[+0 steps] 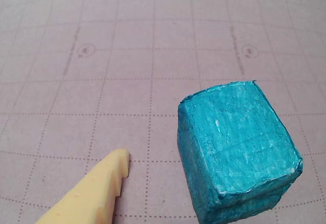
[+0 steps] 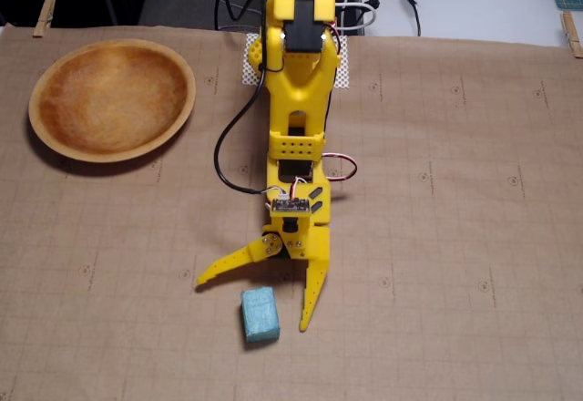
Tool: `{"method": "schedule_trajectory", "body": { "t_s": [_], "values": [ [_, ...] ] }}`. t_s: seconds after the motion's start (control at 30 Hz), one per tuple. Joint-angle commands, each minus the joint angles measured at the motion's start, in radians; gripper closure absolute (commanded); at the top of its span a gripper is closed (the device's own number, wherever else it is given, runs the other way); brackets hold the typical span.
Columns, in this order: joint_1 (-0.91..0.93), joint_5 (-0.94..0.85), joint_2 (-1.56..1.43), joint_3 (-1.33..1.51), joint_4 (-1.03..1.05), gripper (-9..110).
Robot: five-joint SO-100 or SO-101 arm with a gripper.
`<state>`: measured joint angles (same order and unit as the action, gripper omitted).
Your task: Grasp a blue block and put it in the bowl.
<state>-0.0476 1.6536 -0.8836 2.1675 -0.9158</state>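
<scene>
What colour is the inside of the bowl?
Orange-brown, darker than its light tan rim; the bowl shows only in the fixed view.

We see a brown gridded mat [image 2: 474,237] clipped by clothespins [image 2: 44,14] over a pale table [image 2: 492,0].

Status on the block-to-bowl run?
Done: gripper is open and down at the block, which sits between its fingers on the mat. In hand: nothing gripped yet; in the wrist view the block is beside a fingertip. Left: close, lift, carry to the empty bowl.
</scene>
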Motion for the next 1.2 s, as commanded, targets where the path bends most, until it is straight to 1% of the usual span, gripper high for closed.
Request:
{"method": "schedule_trajectory", "body": {
  "t_s": [0.0, 0.13, 0.2, 0.37, 0.5, 0.63, 0.93, 1.17],
  "values": [
    [-0.002, -0.012, -0.026, -0.044, -0.017, 39],
    [0.020, -0.051, -0.026, -0.052, -0.017, 40],
    [0.025, -0.069, -0.028, -0.049, -0.017, 44],
    [0.028, -0.078, -0.029, -0.038, -0.018, 60],
    [0.029, -0.078, -0.029, -0.038, -0.020, 68],
    [0.031, -0.078, -0.029, -0.037, -0.020, 74],
    [0.023, -0.054, -0.029, -0.035, -0.023, 80],
    [0.023, -0.051, -0.029, -0.035, -0.028, 96]
  ]
}}
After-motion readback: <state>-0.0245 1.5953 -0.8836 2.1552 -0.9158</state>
